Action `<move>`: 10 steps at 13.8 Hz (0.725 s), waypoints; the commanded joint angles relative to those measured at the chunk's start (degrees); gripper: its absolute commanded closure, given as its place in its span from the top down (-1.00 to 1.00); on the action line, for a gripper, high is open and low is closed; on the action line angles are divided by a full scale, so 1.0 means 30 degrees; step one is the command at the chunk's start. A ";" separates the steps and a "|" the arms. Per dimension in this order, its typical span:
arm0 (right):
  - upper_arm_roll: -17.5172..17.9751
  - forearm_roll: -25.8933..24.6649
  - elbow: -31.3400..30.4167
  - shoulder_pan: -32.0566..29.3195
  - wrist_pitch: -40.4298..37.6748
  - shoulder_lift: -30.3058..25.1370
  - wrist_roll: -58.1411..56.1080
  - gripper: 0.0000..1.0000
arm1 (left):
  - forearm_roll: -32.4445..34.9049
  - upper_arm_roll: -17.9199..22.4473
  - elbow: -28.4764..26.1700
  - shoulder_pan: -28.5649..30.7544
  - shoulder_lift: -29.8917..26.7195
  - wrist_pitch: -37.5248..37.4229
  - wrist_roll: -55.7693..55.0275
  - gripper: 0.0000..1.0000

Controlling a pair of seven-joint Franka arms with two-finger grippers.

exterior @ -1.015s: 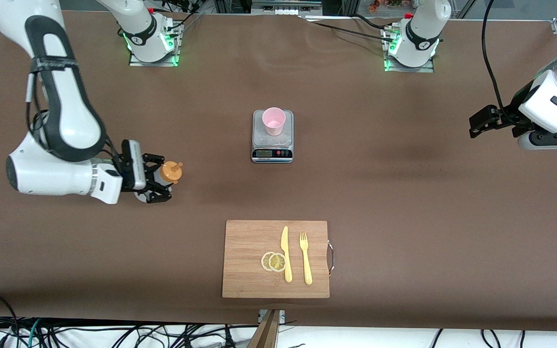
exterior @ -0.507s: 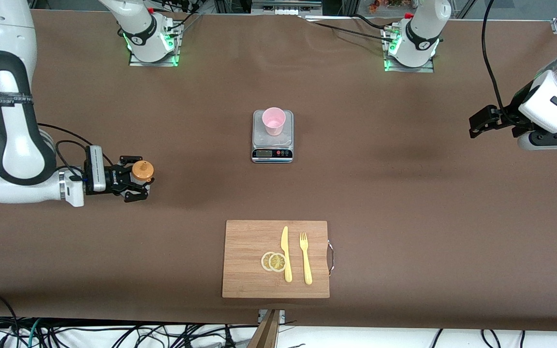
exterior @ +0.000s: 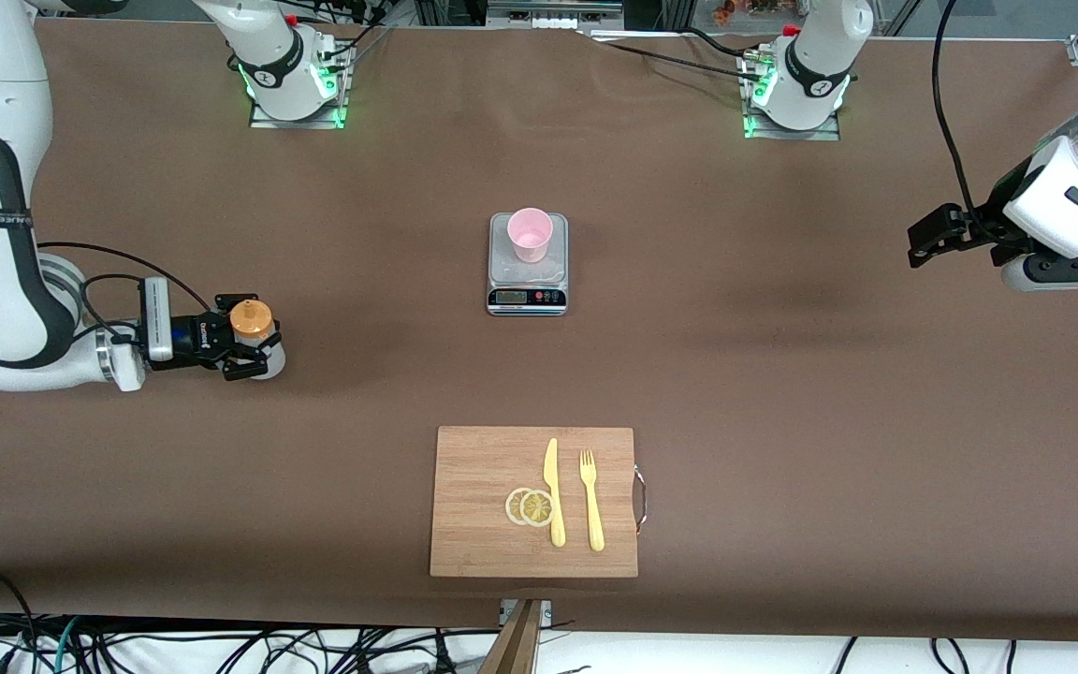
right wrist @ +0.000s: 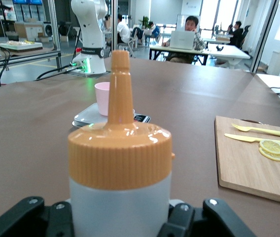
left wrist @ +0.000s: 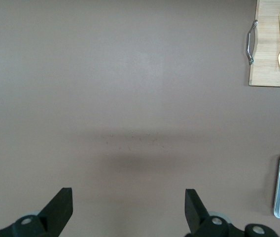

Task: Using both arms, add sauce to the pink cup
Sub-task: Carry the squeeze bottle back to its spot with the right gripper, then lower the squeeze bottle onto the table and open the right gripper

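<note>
My right gripper (exterior: 249,348) clamps the sauce (exterior: 252,323) upright, well apart from the pink cup (exterior: 530,233); I'd carry it level. My left gripper (left wrist: 128,210) waits, spread empty.

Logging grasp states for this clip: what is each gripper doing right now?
Left gripper: open, holding nothing, over bare table at its own end.
Right gripper: shut on the sauce bottle, at its own end of the table.

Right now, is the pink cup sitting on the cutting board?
No, the pink cup stands on the kitchen scale, farther from the front camera than the cutting board.
</note>
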 commanded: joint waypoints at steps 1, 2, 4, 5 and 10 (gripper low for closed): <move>0.0305 0.0598 -0.0130 -0.0979 -0.0970 0.0549 -0.1005 -1.00 | -0.0143 -0.0087 0.0516 0.0098 0.0263 -0.0290 0.0043 1.00; 0.0305 0.0627 -0.0421 -0.1125 -0.1030 0.0550 -0.1152 -1.00 | -0.0143 -0.0087 0.0516 0.0127 0.0263 -0.0290 0.0043 1.00; 0.0305 0.0628 -0.0860 -0.1447 -0.1059 0.0608 -0.1356 -1.00 | -0.0143 -0.0087 0.0516 0.0127 0.0263 -0.0290 0.0043 1.00; 0.0305 0.0715 -0.0950 -0.1709 -0.1175 0.0812 -0.1678 -1.00 | -0.0143 -0.0087 0.0516 0.0127 0.0263 -0.0290 0.0043 1.00; 0.0305 0.1272 -0.1068 -0.2326 -0.2286 0.1750 -0.1770 -1.00 | -0.0143 -0.0087 0.0516 0.0127 0.0263 -0.0290 0.0043 1.00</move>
